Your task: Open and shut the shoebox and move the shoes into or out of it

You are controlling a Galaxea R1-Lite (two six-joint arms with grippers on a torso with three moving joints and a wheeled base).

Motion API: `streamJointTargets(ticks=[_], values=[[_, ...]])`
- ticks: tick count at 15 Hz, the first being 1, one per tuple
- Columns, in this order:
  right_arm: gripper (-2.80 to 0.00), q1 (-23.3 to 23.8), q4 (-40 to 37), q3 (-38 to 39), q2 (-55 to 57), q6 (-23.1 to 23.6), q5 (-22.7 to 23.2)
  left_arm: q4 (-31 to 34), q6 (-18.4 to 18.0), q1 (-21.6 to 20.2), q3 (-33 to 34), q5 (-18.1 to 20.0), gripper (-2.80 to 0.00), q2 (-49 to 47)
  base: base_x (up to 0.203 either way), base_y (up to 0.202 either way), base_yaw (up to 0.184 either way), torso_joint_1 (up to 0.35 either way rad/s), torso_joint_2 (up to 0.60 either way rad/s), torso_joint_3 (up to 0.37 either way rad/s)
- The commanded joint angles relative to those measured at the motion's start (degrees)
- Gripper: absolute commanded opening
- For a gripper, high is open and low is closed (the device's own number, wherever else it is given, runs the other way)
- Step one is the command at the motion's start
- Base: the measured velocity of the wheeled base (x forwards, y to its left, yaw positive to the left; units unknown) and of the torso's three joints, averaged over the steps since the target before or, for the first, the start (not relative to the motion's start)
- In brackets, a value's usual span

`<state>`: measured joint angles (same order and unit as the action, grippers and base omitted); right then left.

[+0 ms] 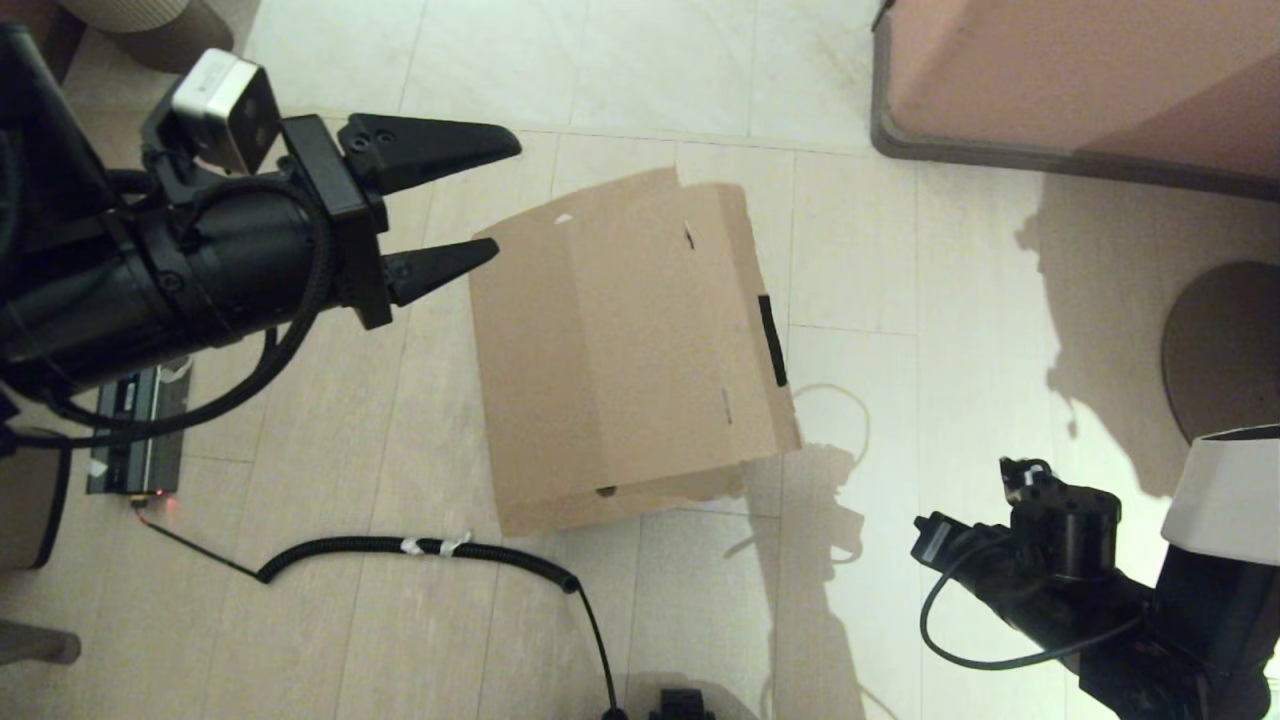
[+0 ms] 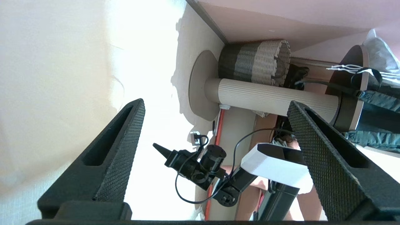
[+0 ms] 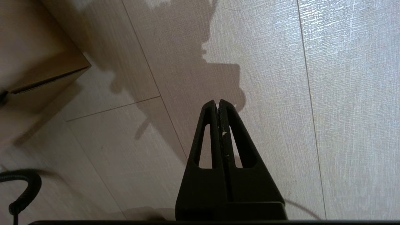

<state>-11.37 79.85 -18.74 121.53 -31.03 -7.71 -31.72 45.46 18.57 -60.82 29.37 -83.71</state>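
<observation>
The brown cardboard shoebox [image 1: 620, 350] stands on the floor with its lid down; a dark tape strip [image 1: 772, 340] runs along the lid's right flap. One of its corners shows in the right wrist view [image 3: 37, 62]. The shoes are hidden. My left gripper [image 1: 508, 198] hovers raised to the left of the box, open, fingers pointing at the box's far left corner, nothing between them [image 2: 215, 103]. My right gripper [image 1: 920, 545] is parked low at the right, shut and empty [image 3: 217, 101].
A black coiled cable [image 1: 420, 547] lies on the floor in front of the box, and a power strip [image 1: 135, 440] sits at the left. Pink furniture [image 1: 1080, 80] fills the far right, with a round stand base [image 1: 1225, 350] beside it.
</observation>
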Motion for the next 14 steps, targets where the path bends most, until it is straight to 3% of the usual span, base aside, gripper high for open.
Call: streamJointTargets(ticks=[1,3,5,7,8,9,10,14], values=[[-2.8,-0.1,0.5,-0.1,0.3,-0.2,-0.1,0.2,0.1,-0.2,0.5,0.0,0.0,0.2,0.0,0.0,0.0,0.0,0.0,0.0],[-2.8,-0.1,1.0,-0.4,0.1,-0.2,0.0,2.4,-1.6,-3.0,2.4,-0.2,0.0,1.8,0.0,0.0,0.0,0.0,0.0,0.0],[-2.8,-0.2,5.2,-0.4,0.5,-0.3,0.1,9.6,-12.0,-7.9,4.6,-1.2,0.0,2.3,0.0,0.0,0.0,0.0,0.0,0.0],[-2.8,-0.5,7.8,0.9,-0.2,0.7,-0.2,13.4,-23.6,-12.4,6.5,-6.1,0.0,1.7,0.0,0.0,0.0,0.0,0.0,0.0],[-2.8,-0.6,7.8,2.0,-2.4,1.6,-0.6,14.3,-25.0,-13.0,7.1,-9.6,0.0,1.8,0.0,0.0,0.0,0.0,0.0,0.0],[-2.8,-0.7,7.8,3.3,-5.9,3.1,-1.0,14.6,-25.2,-13.0,7.6,-10.7,0.0,2.3,0.0,0.0,0.0,0.0,0.0,0.0],[-2.8,-1.0,7.8,4.7,-9.1,4.7,-1.5,14.6,-25.4,-13.0,8.4,-10.9,-2.8,2.8,0.0,0.0,0.0,0.0,0.0,0.0],[-2.8,-5.0,7.8,11.1,-18.1,10.9,-6.2,14.1,-25.3,-14.2,12.3,-15.9,-2.8,1.2,0.0,0.0,0.0,0.0,0.0,0.0]])
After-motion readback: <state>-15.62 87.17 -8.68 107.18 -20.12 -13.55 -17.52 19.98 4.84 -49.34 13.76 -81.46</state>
